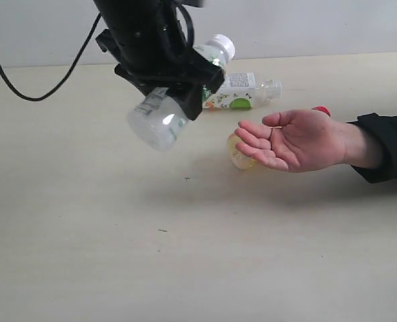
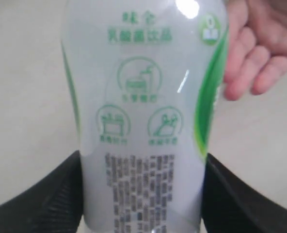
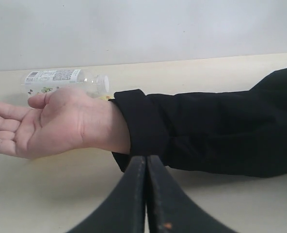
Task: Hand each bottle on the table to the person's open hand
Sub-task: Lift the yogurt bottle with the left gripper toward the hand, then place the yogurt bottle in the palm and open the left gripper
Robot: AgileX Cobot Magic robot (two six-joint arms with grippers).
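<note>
My left gripper [image 1: 178, 80] hangs above the table [image 1: 84, 255], shut on a whitish bottle [image 1: 159, 119] with green-marked label, held tilted with its white cap [image 1: 222, 47] up and back. In the left wrist view this bottle [image 2: 143, 97] fills the space between the black fingers [image 2: 51, 199]. The person's open hand [image 1: 292, 137] lies palm up to the right of it. Under the hand lies the yellow bottle [image 1: 239, 154], its red cap [image 1: 321, 109] peeking out behind. A second green-marked bottle [image 1: 242, 90] lies on its side at the back. The red-labelled clear bottle is out of view. My right gripper [image 3: 146, 158] is shut and empty.
The person's black-sleeved forearm [image 1: 386, 147] reaches in from the right edge, and in the right wrist view the sleeve [image 3: 206, 126] lies just beyond my shut fingers. A black cable [image 1: 24, 87] hangs at the back left. A pale wall stands behind the table.
</note>
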